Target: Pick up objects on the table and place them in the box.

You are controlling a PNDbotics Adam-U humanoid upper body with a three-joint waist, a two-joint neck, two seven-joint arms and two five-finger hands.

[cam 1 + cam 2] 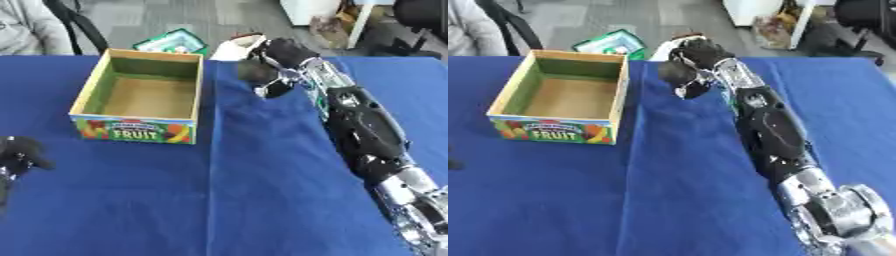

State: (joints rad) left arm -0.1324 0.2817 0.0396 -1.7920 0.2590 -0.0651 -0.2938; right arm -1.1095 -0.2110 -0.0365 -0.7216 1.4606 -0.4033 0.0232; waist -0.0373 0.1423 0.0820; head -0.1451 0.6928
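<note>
A white object with a red-brown top (229, 48) lies beyond the far edge of the blue table (262, 190). My right hand (282, 54) is over the table in front of it, not touching it. Part of the object is hidden behind the hand. The open cardboard box (140, 127), yellow-rimmed, green inside and marked FRUIT on its front, sits at the left back and holds nothing. My left hand (19, 152) hovers at the lower left edge, far from the box and the object.
My right arm (367, 125) stretches along the right half of the table. A green and white package (173, 41) lies beyond the far edge behind the box. A person in grey (26, 27) sits at the far left corner, beside a dark chair.
</note>
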